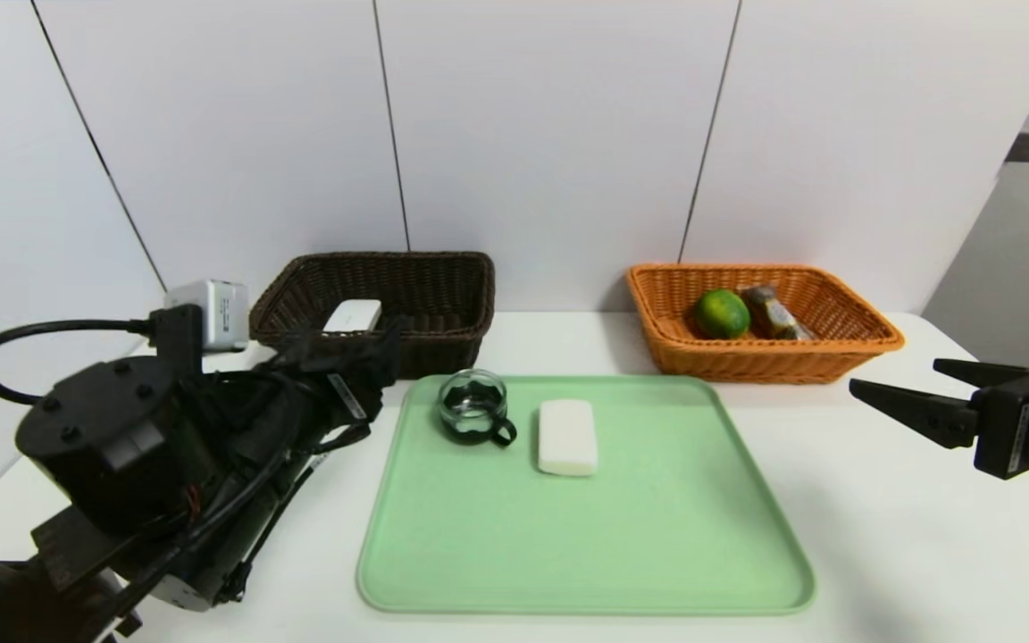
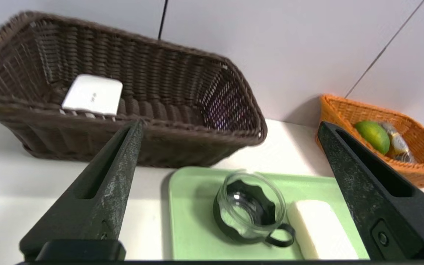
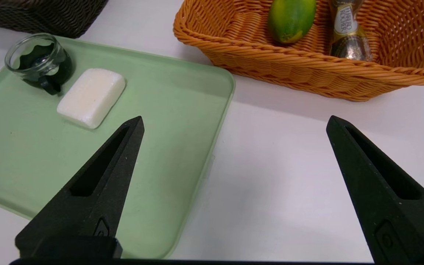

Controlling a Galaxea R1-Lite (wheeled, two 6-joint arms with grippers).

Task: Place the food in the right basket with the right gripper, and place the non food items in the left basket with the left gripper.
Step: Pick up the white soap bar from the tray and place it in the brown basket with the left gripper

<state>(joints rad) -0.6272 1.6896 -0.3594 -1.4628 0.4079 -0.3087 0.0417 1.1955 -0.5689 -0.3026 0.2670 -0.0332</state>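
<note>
Here, both claws gape wide, holding nothing: left claw (image 2: pixel 230 151) near the brown basket (image 1: pixel 443 268) containing a white case (image 1: pixel 352 316); right claw (image 1: pixel 903 384) right of the tray (image 1: pixel 657 536). Lime (image 1: pixel 722 313) and chocolates (image 1: pixel 773 313) sit in the orange basket (image 1: pixel 863 344); cup (image 1: pixel 474 406) and bar (image 1: pixel 567 436) remain on the tray.

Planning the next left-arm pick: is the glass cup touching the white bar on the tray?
Apart. The head view shows a strip of green tray between the glass cup and the white bar; the right wrist view shows it too.
</note>
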